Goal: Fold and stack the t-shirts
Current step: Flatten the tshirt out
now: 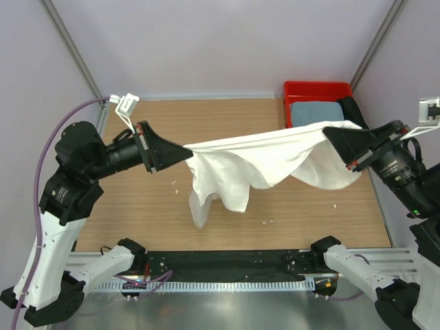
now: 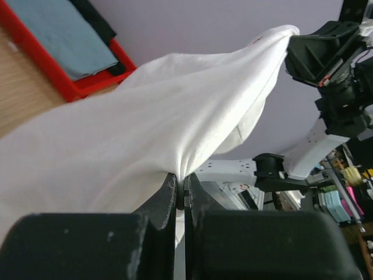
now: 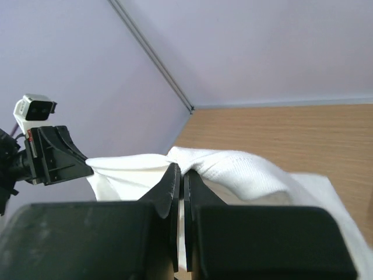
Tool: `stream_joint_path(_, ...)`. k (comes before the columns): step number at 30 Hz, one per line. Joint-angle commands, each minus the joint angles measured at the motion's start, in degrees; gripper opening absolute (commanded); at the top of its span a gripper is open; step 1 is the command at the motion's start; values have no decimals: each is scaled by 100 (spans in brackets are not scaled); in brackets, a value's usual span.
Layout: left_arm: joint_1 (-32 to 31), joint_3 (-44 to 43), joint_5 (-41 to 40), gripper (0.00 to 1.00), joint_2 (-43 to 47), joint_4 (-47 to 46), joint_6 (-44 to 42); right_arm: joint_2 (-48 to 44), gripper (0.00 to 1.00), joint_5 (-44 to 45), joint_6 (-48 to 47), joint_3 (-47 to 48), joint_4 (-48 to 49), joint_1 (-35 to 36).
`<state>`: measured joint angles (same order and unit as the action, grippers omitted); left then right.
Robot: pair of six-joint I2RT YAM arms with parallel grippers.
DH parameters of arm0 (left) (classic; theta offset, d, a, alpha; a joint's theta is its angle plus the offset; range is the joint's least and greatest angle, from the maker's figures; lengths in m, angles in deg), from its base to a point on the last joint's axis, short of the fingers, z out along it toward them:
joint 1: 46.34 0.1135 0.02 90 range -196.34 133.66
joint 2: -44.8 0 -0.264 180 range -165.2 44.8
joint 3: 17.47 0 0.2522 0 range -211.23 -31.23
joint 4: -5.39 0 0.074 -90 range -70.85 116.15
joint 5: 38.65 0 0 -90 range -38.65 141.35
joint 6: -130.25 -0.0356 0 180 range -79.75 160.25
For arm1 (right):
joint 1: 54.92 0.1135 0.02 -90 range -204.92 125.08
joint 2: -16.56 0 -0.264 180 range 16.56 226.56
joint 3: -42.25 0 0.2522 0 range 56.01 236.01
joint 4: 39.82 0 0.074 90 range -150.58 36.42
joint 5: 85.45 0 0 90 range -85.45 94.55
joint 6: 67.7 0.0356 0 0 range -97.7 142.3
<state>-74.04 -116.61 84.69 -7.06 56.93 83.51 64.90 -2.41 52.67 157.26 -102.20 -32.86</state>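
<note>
**A:** Wood-grain counter [image 1: 130,213] noted. Where is the large white cloth t-shirt [image 1: 254,155]?

**B:** It is held up off the counter, strung between both arms. The middle sags and one fold hangs low over front-centre; contact with the counter cannot be told. A plain grey-blue folded t-shirt [image 1: 315,113] is lying in the red plastic bin [image 1: 317,89] at the far right corner.

**A:** Jaws?

**B:** Left jaws are pinched together on one bunched end of the white shirt. Right jaws are clamped on the opposite end.

**A:** Handling?

**B:** Light, limp cloth with no stiffness is expected, since it drapes and bunches. A shallow pinch could be slipped if tension is raised. Shoulder seams or hem corners are preferred grip points, so a flat spread can be obtained. Which part is gripped now cannot be told.
</note>
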Motion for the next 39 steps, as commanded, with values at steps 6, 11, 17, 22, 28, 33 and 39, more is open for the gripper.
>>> stream_joint_path(6,142,-866,227,0,-631,-80,594,1588,1,856,249,756,808,-150)
stream_joint_path(11,292,-787,-1608,0,-992,1580,122,3583,1,-480,495,913,2609,-150)
stream_joint_path(17,1627,125,-3832,12,-1449,2603,-292,7887,28,-1331,784,5214,1904,-53)
stream_joint_path(22,1689,873,-4696,69,-1275,2761,-714,7812,71,-1328,639,4469,1136,8)
stream_joint_path(28,1707,1427,-4163,83,-1046,2421,-819,5680,74,-835,-601,742,900,131)
stream_joint_path(33,1689,1963,-2581,76,-1519,1612,-820,4320,75,-122,-1051,-1904,748,386)
stream_joint_path(39,1593,2158,-2227,67,-2301,670,-767,3999,65,45,-454,-3243,1372,492)
